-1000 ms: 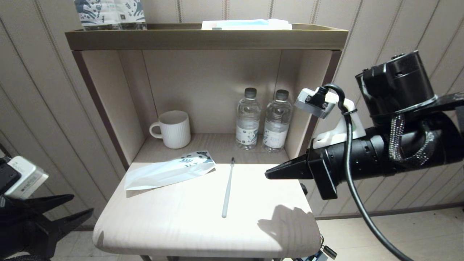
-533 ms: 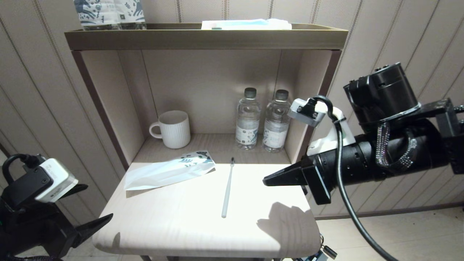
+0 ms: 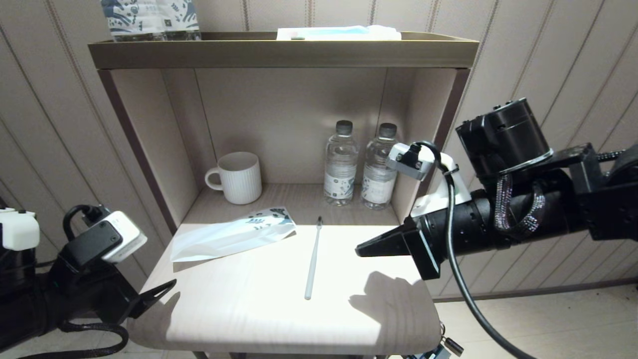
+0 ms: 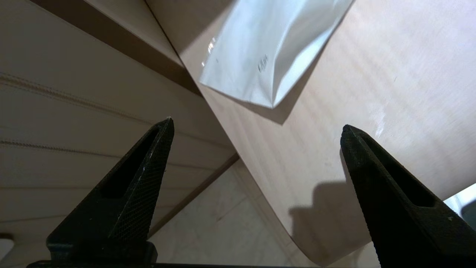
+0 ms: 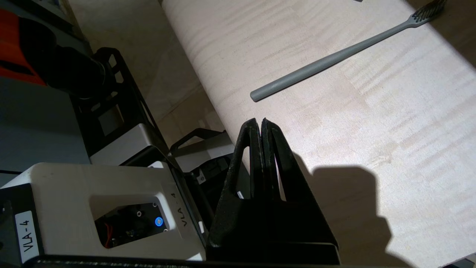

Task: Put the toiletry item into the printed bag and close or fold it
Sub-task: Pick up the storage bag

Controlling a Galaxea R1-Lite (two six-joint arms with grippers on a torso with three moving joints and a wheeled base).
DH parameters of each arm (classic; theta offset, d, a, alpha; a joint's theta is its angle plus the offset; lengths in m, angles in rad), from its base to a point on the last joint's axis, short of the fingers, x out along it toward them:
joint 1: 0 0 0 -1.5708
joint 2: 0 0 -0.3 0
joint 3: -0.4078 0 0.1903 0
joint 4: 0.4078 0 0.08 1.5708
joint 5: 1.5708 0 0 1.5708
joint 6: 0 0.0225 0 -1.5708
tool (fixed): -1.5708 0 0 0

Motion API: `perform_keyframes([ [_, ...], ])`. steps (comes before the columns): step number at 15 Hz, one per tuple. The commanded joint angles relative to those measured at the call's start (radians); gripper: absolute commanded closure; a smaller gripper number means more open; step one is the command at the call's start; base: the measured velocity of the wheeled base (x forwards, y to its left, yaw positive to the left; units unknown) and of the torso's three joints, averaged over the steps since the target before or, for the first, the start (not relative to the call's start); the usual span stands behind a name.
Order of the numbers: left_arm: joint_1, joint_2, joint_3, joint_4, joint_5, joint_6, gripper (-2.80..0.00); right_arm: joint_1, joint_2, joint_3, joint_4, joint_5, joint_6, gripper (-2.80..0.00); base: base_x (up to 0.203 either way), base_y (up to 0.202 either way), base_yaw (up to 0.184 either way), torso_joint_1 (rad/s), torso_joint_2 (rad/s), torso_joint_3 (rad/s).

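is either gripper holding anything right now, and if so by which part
Nothing is held. The left gripper is open at the table's front left corner; the right gripper is shut and empty. The toothbrush and printed bag lie untouched.

The printed bag [image 3: 234,238] lies left of the toothbrush [image 3: 313,262] on the table [image 3: 239,309].

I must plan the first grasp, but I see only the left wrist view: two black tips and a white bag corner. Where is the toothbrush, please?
Observer: The toothbrush lies flat on the table, to the right of the printed bag, not touching it.
Operator: Which end points to the shelf?
Observer: The dark bristle head; the handle end points to the front edge.
Operator: Is the right pincer near it?
Observer: The right pincer is shut and hangs above the table's right side, apart from the toothbrush. The left pincer is open, at the table's left front corner.
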Motion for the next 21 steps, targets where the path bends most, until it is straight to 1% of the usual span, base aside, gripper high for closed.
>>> perform_keyframes([
  [1,0.0,0.06,0.021,-0.007,0.012,0.03,-2.8,-0.003,0.019,0.003,0.002,0.006,-0.001,0.0,0.0,0.0,0.0,0.0,0.0,0.0],
  [3,0.001,0.103,0.017,-0.049,0.018,0.053,-2.8,-0.01,0.032,0.003,0.0,0.018,-0.002,0.0,0.0,0.0,0.0,0.0,0.0,0.0],
  [4,0.001,0.125,0.017,-0.095,0.02,0.08,-2.8,-0.019,0.039,0.008,-0.007,0.032,-0.002,0.0,0.0,0.0,0.0,0.0,0.0,0.0],
  [5,0.001,0.154,0.015,-0.135,0.023,0.09,-2.8,-0.023,0.048,0.017,-0.031,0.041,-0.002,0.0,0.0,0.0,0.0,0.0,0.0,0.0],
  [7,0.001,0.219,0.015,-0.253,0.046,0.107,-2.8,-0.033,0.064,0.037,-0.083,0.049,-0.001,0.0,0.0,0.0,0.0,0.0,0.0,0.0],
  [9,0.001,0.277,0.034,-0.379,0.055,0.128,-2.8,-0.034,0.072,0.039,-0.092,0.061,-0.001,0.0,0.0,0.0,0.0,0.0,0.0,0.0],
  [11,0.002,0.291,0.049,-0.402,0.056,0.154,-2.8,-0.035,0.076,0.032,-0.092,0.079,-0.002,0.0,0.0,0.0,0.0,0.0,0.0,0.0],
  [15,0.002,0.294,0.043,-0.402,0.055,0.158,-2.8,-0.032,0.078,0.029,-0.092,0.08,0.0,0.0,0.0,0.0,0.0,0.0,0.0,0.0],
  [16,0.002,0.292,0.044,-0.404,0.054,0.157,0.0,-0.032,0.078,0.029,-0.092,0.08,0.0,0.0,0.0,0.0,0.0,0.0,0.0,0.0],
  [21,0.001,0.288,0.041,-0.405,0.053,0.155,0.0,-0.031,0.075,0.028,-0.092,0.08,-0.001,0.0,0.0,0.0,0.0,0.0,0.0,0.0],
])
